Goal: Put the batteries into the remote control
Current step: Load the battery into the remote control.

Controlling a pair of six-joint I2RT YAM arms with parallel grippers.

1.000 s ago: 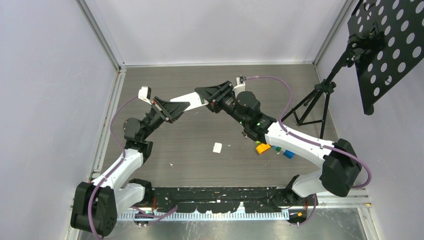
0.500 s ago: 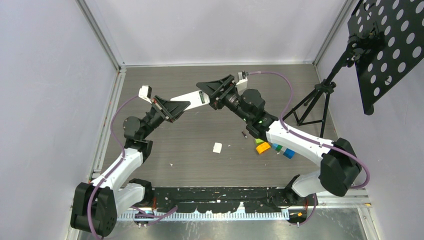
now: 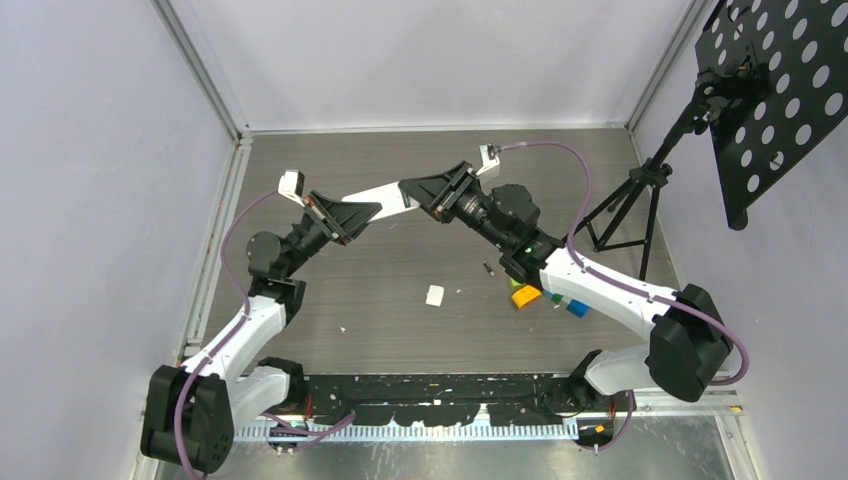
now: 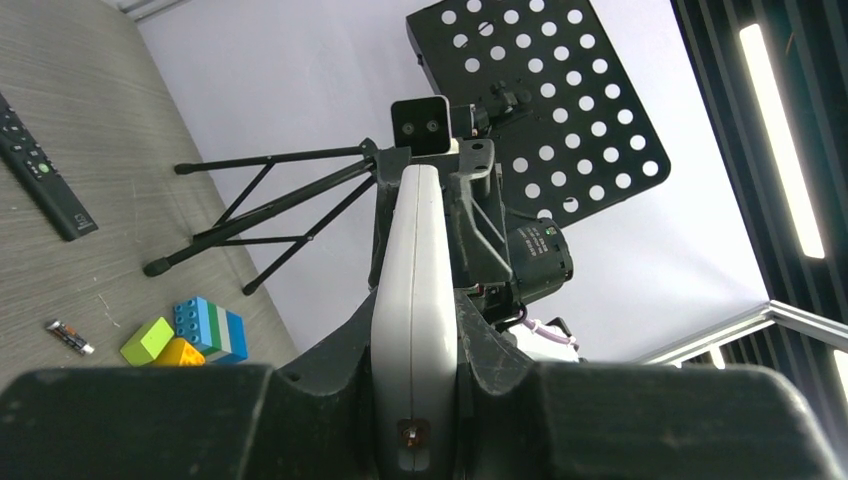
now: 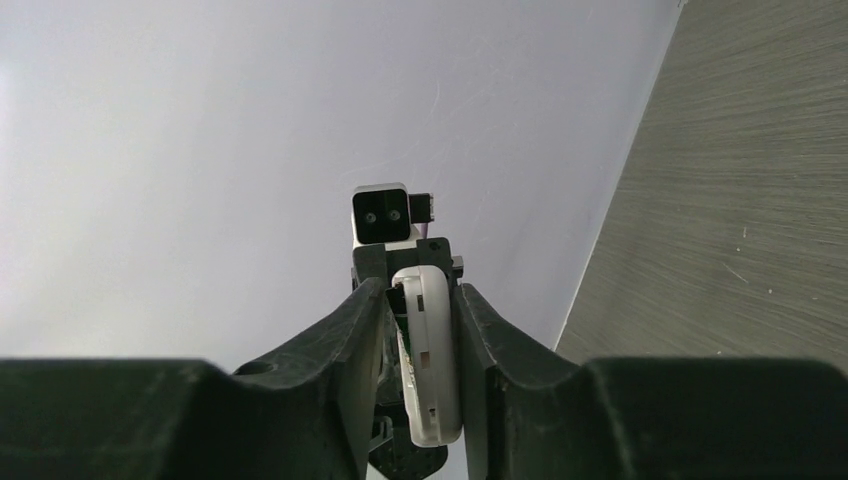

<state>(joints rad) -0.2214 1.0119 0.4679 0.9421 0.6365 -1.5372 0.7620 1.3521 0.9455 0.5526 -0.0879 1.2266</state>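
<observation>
A white remote control (image 3: 388, 198) hangs in the air above the table, with a gripper at each end. My left gripper (image 3: 366, 210) is shut on its near end, and the left wrist view shows the remote (image 4: 415, 290) edge-on between the jaws. My right gripper (image 3: 418, 192) is closing on the far end. In the right wrist view the remote (image 5: 432, 350) sits between the fingers, its open side dark with a bit of green. One small dark battery (image 3: 489, 268) lies on the table, also seen as a battery (image 4: 70, 337) in the left wrist view.
A small white piece (image 3: 435, 295) lies mid-table. Orange, green and blue blocks (image 3: 540, 298) sit under the right forearm. A black remote (image 4: 40, 170) lies on the table. A tripod stand (image 3: 630, 200) with a perforated black panel (image 3: 780, 90) stands at the right.
The right gripper closed a little and is still closing on the remote's end, and that arm shifted slightly right. The left arm and the remote stayed put.
</observation>
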